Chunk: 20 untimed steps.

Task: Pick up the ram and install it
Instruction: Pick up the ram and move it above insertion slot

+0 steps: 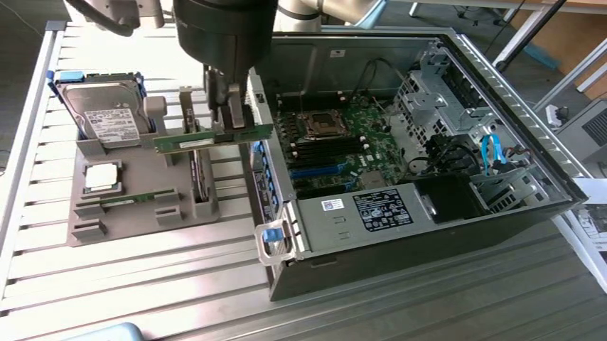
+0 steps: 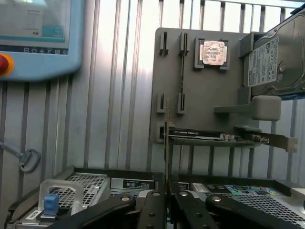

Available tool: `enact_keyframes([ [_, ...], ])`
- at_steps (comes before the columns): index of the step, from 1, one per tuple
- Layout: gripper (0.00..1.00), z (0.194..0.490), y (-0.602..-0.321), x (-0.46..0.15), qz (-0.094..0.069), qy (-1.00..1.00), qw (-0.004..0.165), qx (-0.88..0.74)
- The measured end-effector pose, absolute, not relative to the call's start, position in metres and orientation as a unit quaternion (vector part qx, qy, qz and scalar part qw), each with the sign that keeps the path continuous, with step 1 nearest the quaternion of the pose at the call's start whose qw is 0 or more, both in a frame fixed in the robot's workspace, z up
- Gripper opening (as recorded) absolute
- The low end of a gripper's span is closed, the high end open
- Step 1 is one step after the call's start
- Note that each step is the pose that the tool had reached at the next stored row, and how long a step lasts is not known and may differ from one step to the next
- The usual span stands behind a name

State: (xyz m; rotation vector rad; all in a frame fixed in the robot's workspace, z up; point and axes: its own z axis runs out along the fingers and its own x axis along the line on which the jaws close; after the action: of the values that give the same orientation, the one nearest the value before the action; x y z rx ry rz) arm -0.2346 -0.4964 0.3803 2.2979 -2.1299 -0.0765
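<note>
The gripper [image 1: 227, 122] is seen closed on the ram [image 1: 199, 141], a thin green stick pinched near the middle of its length between two dark fingers. The stick is held roughly level and hangs clear in the air, touching nothing but the fingers. In the wrist view, the gripper [image 2: 167, 198] is seen holding the ram [image 2: 166, 143] edge-on, as a thin line running out from between the fingertips.

Directly beneath the gripper lies a grey tray [image 1: 142, 177]. An expansion card [image 1: 192, 177] is stood on edge in it just below the stick. Farther out on the tray, towards the exterior view's left of the gripper, a processor [image 1: 102, 177] and a hard drive [image 1: 109, 117] are seated.

Just beside the gripper, towards the exterior view's right, stands an open computer case [image 1: 379, 213]. Its near wall is close to the end of the stick. Inside, well apart from the gripper, the memory slots [image 1: 328, 150] are laid out on the motherboard [image 1: 365, 128].

The pick-up appears to be done and the carry is judged to be in hand. It would be done well if the stick is kept level and firmly clamped, carried high enough to clear the case wall, and kept parallel to the slots.
</note>
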Motion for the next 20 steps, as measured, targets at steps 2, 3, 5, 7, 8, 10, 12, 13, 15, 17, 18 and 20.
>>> enact_keyframes([
  [2,0.14,0.380,-0.496,-0.223,-0.024,-0.680,0.004,0.733],
  [3,0.14,0.380,-0.496,-0.219,-0.024,-0.680,0.004,0.733],
  [5,0.14,0.380,-0.496,-0.214,-0.024,-0.680,0.004,0.733],
  [7,0.14,0.380,-0.496,-0.209,-0.024,-0.680,0.004,0.733],
  [8,0.14,0.380,-0.496,-0.207,-0.024,-0.680,0.004,0.733],
  [10,0.14,0.380,-0.496,-0.198,-0.024,-0.680,0.004,0.733],
  [12,0.14,0.380,-0.496,-0.183,-0.024,-0.680,0.004,0.733],
  [13,0.14,0.380,-0.496,-0.180,-0.024,-0.680,0.004,0.733],
  [15,0.14,0.380,-0.496,-0.175,-0.024,-0.680,0.004,0.733],
  [17,0.14,0.380,-0.496,-0.170,-0.024,-0.680,0.004,0.733],
  [18,0.14,0.380,-0.496,-0.168,-0.024,-0.680,0.004,0.733],
  [20,0.14,0.380,-0.496,-0.164,-0.024,-0.680,0.004,0.733],
])
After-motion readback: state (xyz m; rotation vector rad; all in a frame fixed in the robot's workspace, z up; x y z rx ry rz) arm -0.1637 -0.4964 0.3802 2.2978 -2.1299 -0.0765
